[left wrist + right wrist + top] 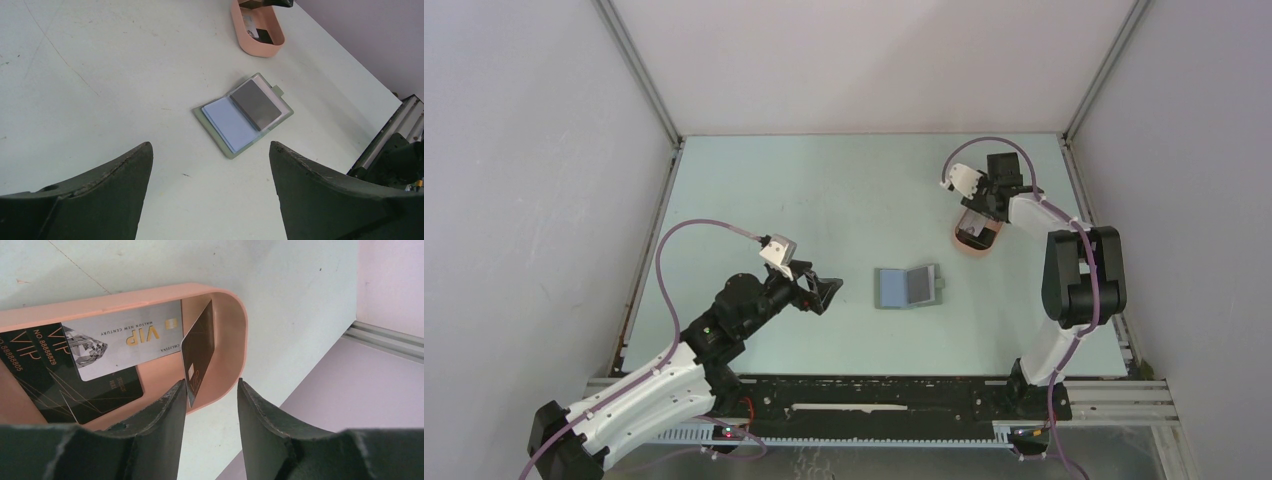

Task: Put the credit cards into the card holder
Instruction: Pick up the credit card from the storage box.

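Silver card [125, 340] reads "VIP", "MAISON NEW CENTURY".

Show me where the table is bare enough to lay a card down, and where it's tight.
Widest bare patch: table between the back wall, left claw and card holder. Also the strip between holder and the near edge. Crowded: far right, where the right claw hangs over the pink tray of cards.
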You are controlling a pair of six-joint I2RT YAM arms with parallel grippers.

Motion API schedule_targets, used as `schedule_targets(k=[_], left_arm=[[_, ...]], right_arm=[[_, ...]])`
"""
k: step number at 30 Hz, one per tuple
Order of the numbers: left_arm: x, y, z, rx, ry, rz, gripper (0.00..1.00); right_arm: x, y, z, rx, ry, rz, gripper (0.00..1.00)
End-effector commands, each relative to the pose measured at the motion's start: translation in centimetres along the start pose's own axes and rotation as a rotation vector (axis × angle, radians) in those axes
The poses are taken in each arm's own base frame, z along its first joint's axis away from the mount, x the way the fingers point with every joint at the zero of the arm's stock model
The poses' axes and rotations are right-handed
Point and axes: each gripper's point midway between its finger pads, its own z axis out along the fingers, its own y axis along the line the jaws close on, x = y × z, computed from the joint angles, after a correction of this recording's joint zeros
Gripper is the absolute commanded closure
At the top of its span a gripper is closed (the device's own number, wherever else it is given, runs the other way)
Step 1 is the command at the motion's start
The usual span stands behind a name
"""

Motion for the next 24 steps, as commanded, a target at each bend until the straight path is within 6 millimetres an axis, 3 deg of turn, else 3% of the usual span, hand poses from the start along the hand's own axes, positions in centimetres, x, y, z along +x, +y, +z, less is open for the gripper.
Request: schedule_targets(k=[1, 7, 14, 18, 24], left_arm=[[-0.7, 0.2, 0.0, -0.007, -0.031, 0.01, 0.09], [-0.7, 0.2, 0.0, -0.006, -0.03, 0.01, 0.09], [-0.7, 0.2, 0.0, -0.007, -0.029, 0.009, 0.09], [-0.8, 0.2, 0.0, -0.006, -0.031, 0.008, 0.09], [-1.1, -0.1, -0.2, 0.006, -0.046, 0.0, 0.09]], right_arm=[[-0.5, -1.6, -0.6, 0.062, -0.025, 0.029, 0.51], [0.1, -0.8, 0.5, 0.034, -0.006, 0.026, 0.6], [0.4, -0.7, 1.0, -0.01, -0.001, 0.055, 0.8], [0.6, -1.1, 0.3, -0.011, -0.007, 0.07, 1.0], [0.3, -2.1, -2.6, -0.005, -0.056, 0.113, 1.0]])
